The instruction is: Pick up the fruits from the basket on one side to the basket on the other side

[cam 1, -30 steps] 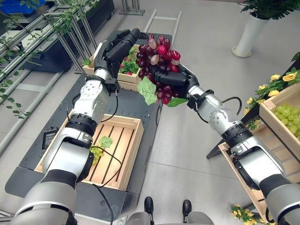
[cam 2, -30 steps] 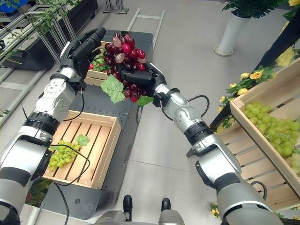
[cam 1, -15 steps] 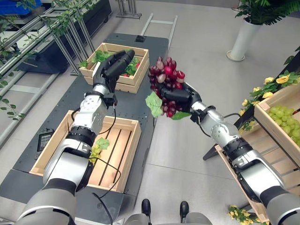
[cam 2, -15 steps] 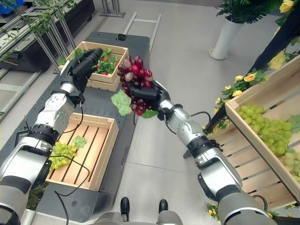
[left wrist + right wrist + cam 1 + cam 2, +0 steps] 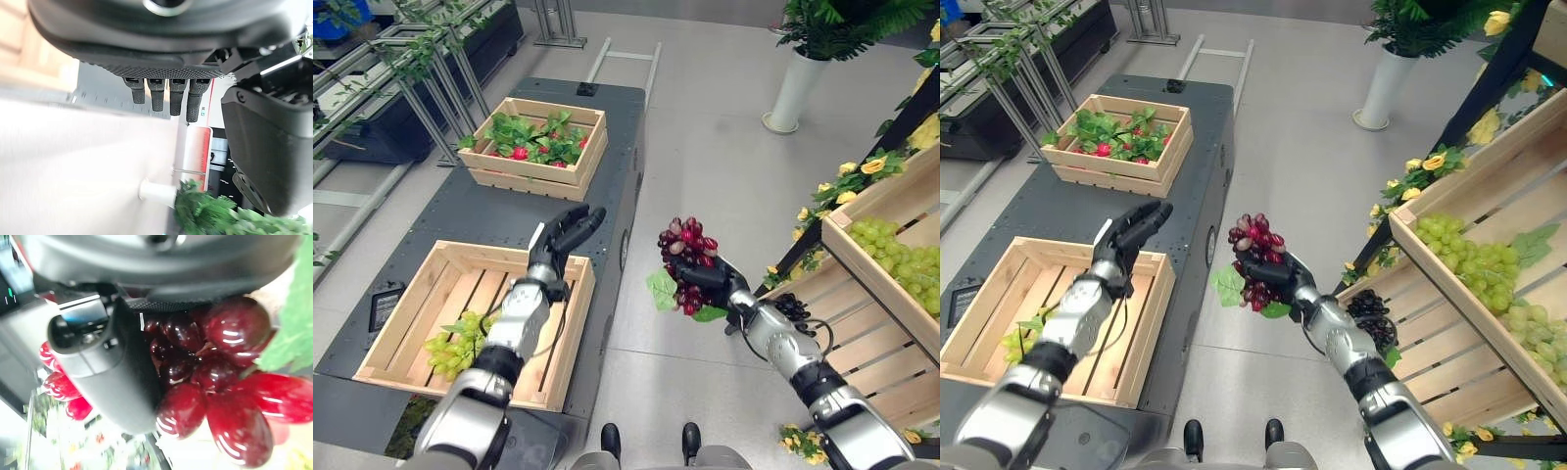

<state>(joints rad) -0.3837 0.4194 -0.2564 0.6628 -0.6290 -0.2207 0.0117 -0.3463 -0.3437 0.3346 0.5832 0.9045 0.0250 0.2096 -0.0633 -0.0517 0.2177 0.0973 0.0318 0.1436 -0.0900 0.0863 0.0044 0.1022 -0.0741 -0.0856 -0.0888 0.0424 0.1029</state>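
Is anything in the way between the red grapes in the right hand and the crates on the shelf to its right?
Nothing visible blocks it. The right hand holds the red grape bunch in open air over the floor, and the shelf crate of green grapes lies beyond open space. The left hand hovers open above the cart's near crate.
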